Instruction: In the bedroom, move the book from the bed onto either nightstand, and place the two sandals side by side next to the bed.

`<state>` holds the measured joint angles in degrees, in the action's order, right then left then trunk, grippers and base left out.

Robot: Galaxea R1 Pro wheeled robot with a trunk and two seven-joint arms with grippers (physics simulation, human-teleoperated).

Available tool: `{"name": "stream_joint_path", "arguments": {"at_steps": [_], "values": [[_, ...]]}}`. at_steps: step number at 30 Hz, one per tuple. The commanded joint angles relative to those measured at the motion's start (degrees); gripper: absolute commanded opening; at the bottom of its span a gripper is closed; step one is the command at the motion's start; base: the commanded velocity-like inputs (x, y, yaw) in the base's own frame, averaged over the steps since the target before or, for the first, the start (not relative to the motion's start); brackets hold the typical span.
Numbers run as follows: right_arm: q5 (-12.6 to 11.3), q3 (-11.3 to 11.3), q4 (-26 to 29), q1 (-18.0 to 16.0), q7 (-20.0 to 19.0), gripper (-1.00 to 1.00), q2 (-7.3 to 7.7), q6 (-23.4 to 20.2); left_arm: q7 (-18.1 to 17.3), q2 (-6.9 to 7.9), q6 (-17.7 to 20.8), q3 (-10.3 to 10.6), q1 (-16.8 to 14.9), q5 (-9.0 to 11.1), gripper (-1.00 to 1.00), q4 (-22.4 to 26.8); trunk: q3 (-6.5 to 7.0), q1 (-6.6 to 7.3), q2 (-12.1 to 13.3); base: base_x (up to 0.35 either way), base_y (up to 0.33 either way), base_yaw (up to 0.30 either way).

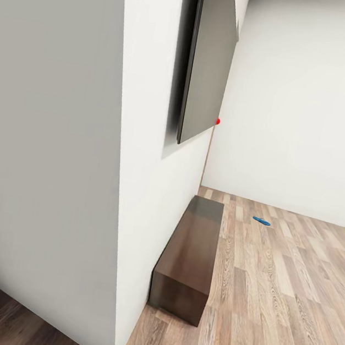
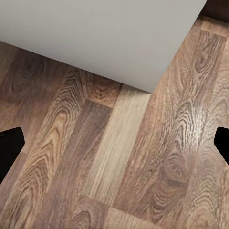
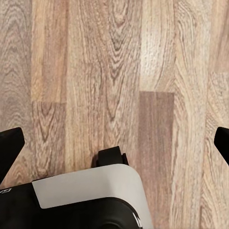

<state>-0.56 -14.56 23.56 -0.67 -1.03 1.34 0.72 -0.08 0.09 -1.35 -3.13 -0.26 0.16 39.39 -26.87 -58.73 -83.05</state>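
One bright blue sandal point(image 1: 262, 220) lies flat on the light wood floor deep in the bedroom, near the far white wall. The other sandal, the book, the bed and the nightstands are out of view. My left gripper point(image 2: 114, 145) hangs open over darker wood planks beside the foot of a white wall; its black fingertips point(image 2: 9, 149) stand far apart. My right gripper point(image 3: 114, 145) is open too, above the plank floor, with nothing between its fingertips point(image 3: 10, 145).
A white wall corner point(image 1: 114, 185) stands close at the left. On its far side hang a dark flat screen point(image 1: 209, 61) and, below it, sits a long dark TV bench point(image 1: 189, 259). My base's white edge point(image 3: 90, 193) shows under the right gripper.
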Motion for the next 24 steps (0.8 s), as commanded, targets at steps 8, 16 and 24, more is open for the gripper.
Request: {"name": "stream_joint_path", "arguments": {"at_steps": [8,16,24], "values": [[-0.1,-0.2,0.0,0.0,-0.1,1.0,-0.02,0.1,0.0,-0.01,-0.1,0.0,0.0,0.0,1.0,0.0,-0.06,0.0,0.0,0.0,0.0,0.0],[-0.5,-0.6,0.0,0.0,-0.1,1.0,0.13,0.1,0.0,-0.08,-0.1,0.0,0.0,0.0,1.0,0.0,-0.06,0.0,0.0,0.0,0.0,-0.065],[-0.7,-0.8,0.0,0.0,-0.1,1.0,0.09,0.1,0.0,-0.09,-0.1,0.0,0.0,-0.1,1.0,-2.1,-0.06,0.0,0.0,0.0,0.0,-0.191]]}}
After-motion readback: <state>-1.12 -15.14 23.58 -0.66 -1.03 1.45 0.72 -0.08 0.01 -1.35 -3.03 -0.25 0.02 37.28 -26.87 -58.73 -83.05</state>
